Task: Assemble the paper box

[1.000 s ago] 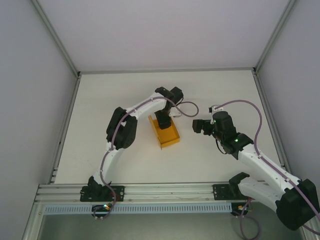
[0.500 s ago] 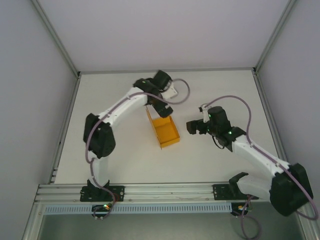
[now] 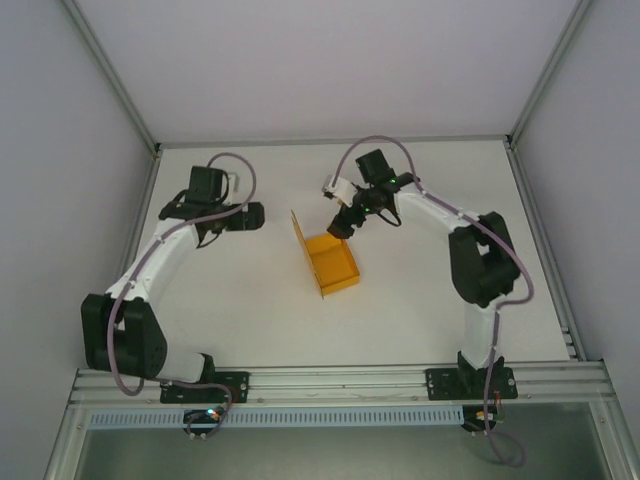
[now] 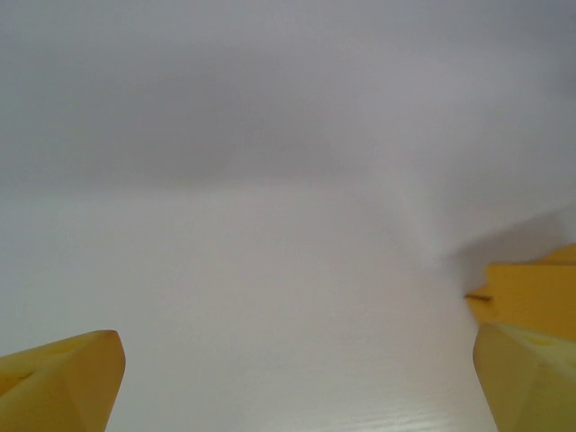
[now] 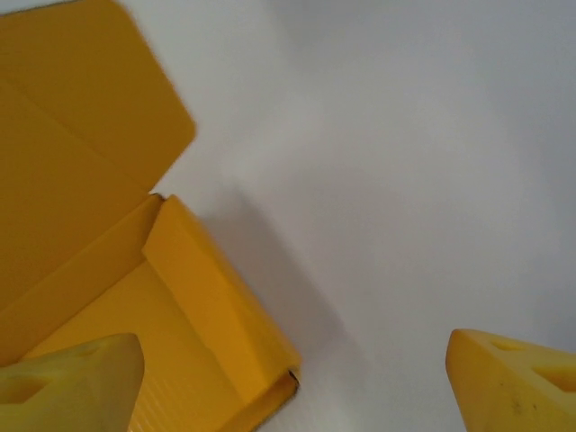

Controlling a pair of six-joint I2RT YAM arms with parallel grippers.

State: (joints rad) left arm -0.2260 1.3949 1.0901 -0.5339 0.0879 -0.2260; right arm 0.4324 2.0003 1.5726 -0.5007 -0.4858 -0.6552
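Top external: wht table [image 3: 250,300], grey walls [image 3: 60,150].

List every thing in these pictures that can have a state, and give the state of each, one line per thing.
paper box: partly assembled, tray walls folded up, lid flap standing open, resting on the table, not held.
left claw: open, empty, well apart from the box.
right claw: open, empty, at the box's far end; whether it touches the card cannot be told.
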